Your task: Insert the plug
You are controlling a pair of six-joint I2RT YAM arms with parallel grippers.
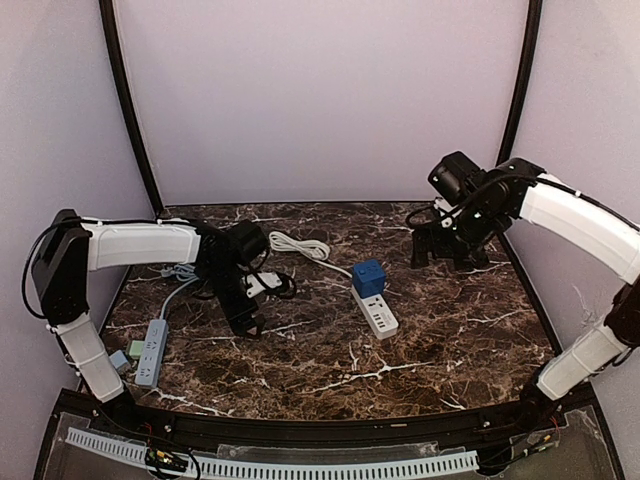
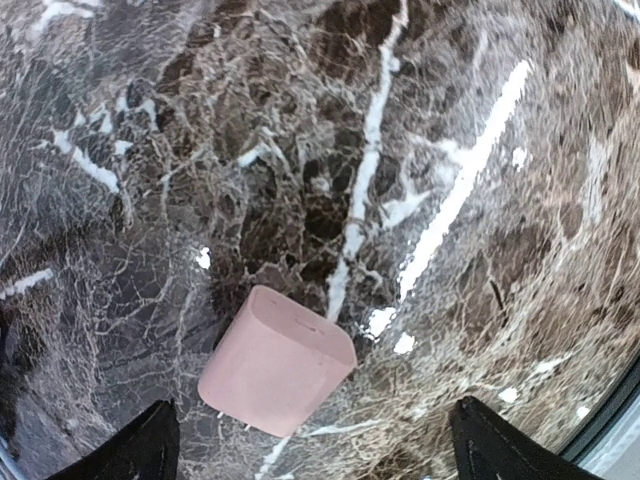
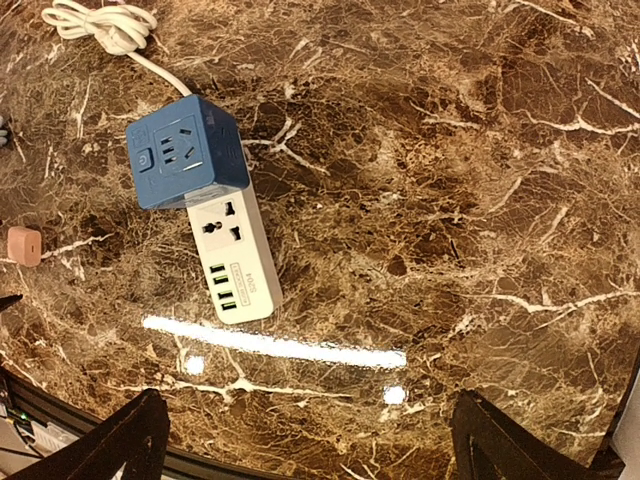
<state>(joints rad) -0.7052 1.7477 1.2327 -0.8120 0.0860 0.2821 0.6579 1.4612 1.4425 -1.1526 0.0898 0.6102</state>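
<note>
The plug (image 2: 275, 365) is a small pink block with rounded corners, lying on the marble table (image 2: 420, 150). My left gripper (image 2: 312, 445) hangs over it, open, with the plug between the fingers and nearer the left one, touching neither. In the top view the left gripper (image 1: 245, 318) hides the plug. A white power strip (image 3: 235, 260) with a blue cube socket (image 3: 185, 150) on its far end lies mid-table. My right gripper (image 3: 310, 430) is open and empty, raised at the back right (image 1: 440, 250). The plug (image 3: 22, 245) also shows at the left edge of the right wrist view.
A grey power strip (image 1: 151, 352) with a grey cable lies at the left edge, a small pale green adapter (image 1: 135, 350) beside it. A coiled white cable (image 1: 300, 245) runs from the back to the white strip (image 1: 376, 312). Black cable (image 1: 272, 285) lies by the left wrist.
</note>
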